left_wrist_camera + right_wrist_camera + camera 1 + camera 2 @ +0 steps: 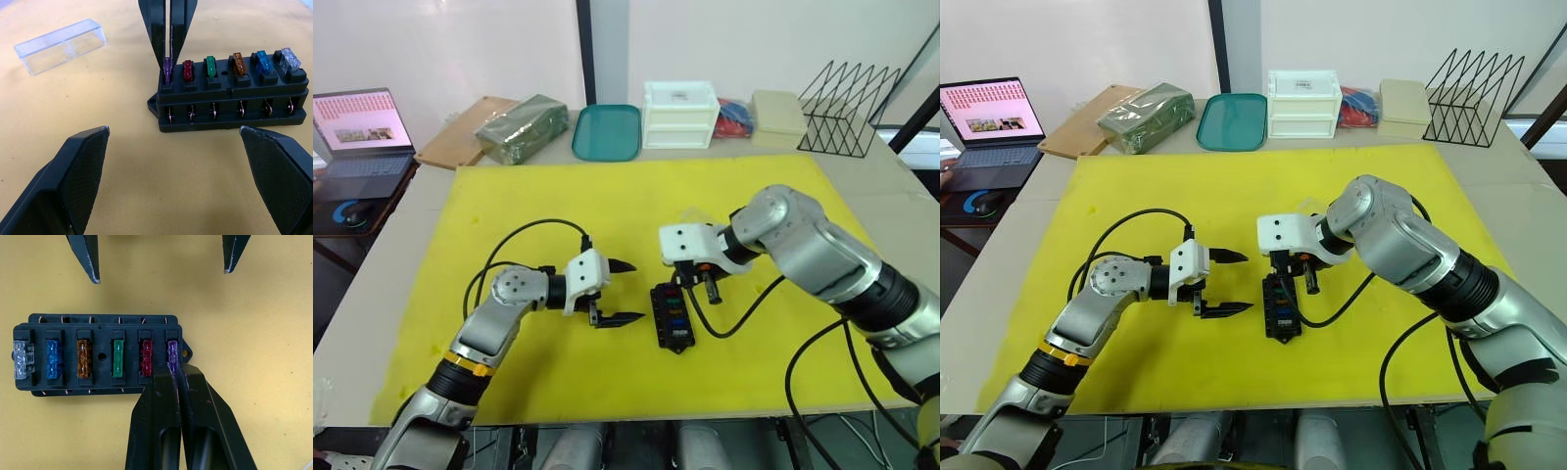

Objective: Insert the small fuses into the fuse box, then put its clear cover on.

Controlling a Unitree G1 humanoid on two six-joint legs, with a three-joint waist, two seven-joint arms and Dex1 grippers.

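Black plastic, the fuse box (671,316): we find it lying on the yellow mat (607,206), near the mat's middle, between the two grippers. Six blade fuses stand in one row of its slots: clear fuse (20,358), blue fuse (52,358), amber fuse (83,358), green fuse (117,358), red fuse (146,357), purple fuse (172,352).

Purple fuse: end slot, at the box's mounting-tab end. In the left wrist view it stands a little taller than its neighbours, so we judge it not fully seated.

Right gripper (174,374): fingers closed together, tips touching the purple fuse from above. Whether they pinch it or only press on it, we cannot tell.

Left gripper (619,292): jaws wide, holding nothing, hovering just beside the box's long side, pointed toward it.

Clear cover (61,45): lying on the mat, apart from the box, on the side away from the left gripper.

Step in hand, by our judgement: seating the last fuse; the other five look home. The next move calls for a straight push down on the purple fuse, the box kept from sliding, then release. After that the cover must be fetched, lined up with the box's outline and pressed on squarely.

Beyond the mat, along the table's far edge: teal tray (606,132), white drawer unit (679,114), black wire rack (847,110). Off to the left, an open laptop (360,137).
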